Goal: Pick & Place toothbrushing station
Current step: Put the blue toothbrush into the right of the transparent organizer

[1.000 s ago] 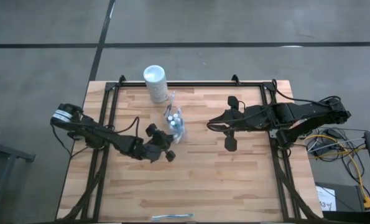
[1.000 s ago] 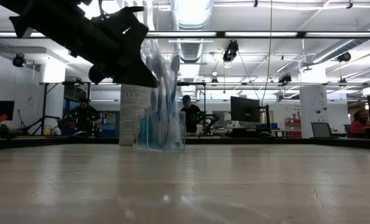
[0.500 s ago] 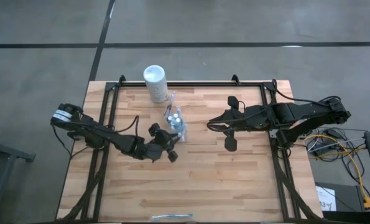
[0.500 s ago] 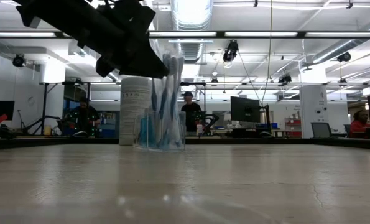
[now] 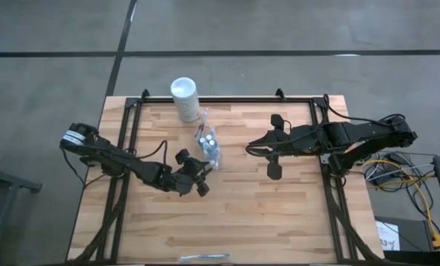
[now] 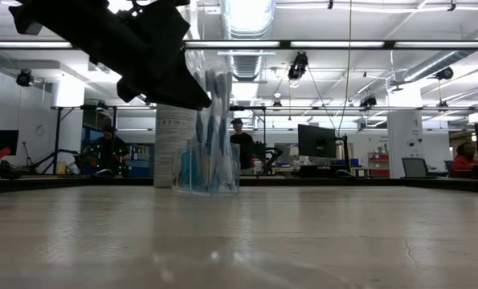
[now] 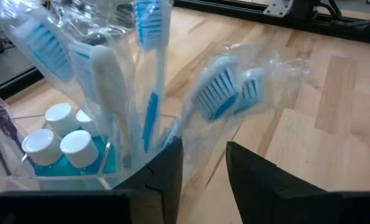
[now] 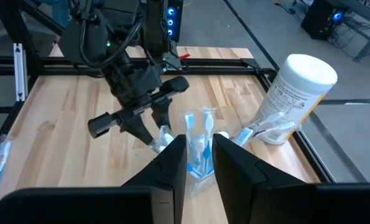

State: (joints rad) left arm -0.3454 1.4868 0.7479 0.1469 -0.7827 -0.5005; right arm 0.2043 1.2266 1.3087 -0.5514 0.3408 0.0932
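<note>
Toothbrushing station (image 5: pixel 208 147) standing upright, freed; left gripper (image 5: pixel 198 177) parted beside it, needing backing straight away without snagging wrapped toothbrushes (image 7: pixel 225 93); right gripper (image 5: pixel 272 157) narrowly parted, empty, waiting well apart.

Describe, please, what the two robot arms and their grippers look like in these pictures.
Both arms are dark, nearly black, built of slim jointed links. The left arm carries a white band with dark marking near its base and a thin black cable looping along it. The right arm has similar cabling. The left gripper and right gripper each end in two flat, dark, angular fingers.
</note>
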